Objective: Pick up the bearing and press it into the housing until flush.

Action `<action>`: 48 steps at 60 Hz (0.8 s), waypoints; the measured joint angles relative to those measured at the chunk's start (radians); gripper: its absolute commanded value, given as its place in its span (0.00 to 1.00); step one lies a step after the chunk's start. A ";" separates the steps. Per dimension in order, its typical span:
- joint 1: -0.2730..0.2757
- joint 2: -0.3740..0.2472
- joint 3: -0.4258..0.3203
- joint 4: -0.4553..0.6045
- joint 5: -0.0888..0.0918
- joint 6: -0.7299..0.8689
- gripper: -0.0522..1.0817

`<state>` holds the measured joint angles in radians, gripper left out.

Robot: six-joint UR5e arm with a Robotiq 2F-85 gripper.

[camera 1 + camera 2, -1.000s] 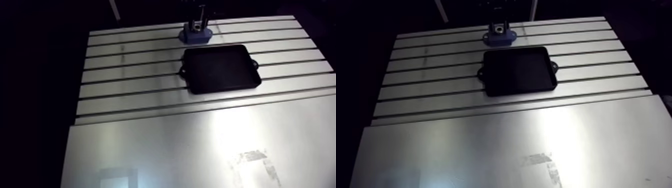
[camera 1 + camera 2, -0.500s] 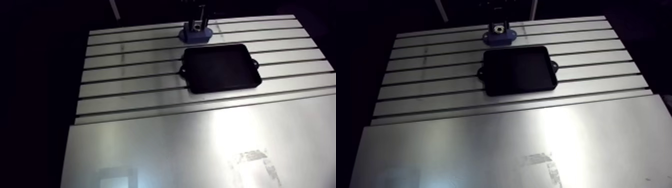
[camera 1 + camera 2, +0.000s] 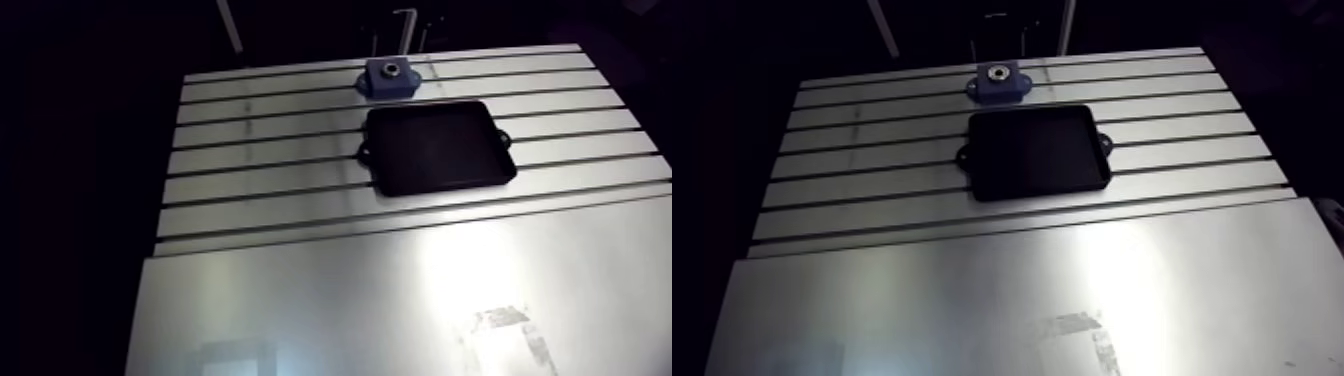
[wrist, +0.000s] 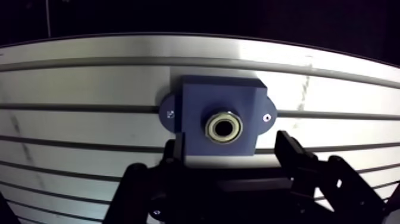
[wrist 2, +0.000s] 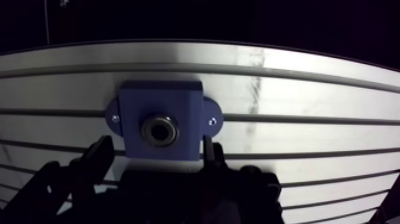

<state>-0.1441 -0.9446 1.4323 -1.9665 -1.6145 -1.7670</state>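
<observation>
Though near table (image 4: 89,83) edge, bearing (image 4: 224,127) in housing (image 4: 199,98)

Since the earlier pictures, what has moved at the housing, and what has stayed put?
The pincer, earlier down on the blue housing, has lifted clear and now hangs above it, open and empty. The bearing is left seated in the housing's bore. Housing, black tray and table are where they were; the slight shift of the arm view is the camera's.
</observation>
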 measured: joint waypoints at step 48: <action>-0.006 -0.044 -0.015 0.067 0.006 0.036 1.00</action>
<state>-0.1498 -0.9890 1.4175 -1.8993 -1.6086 -1.7306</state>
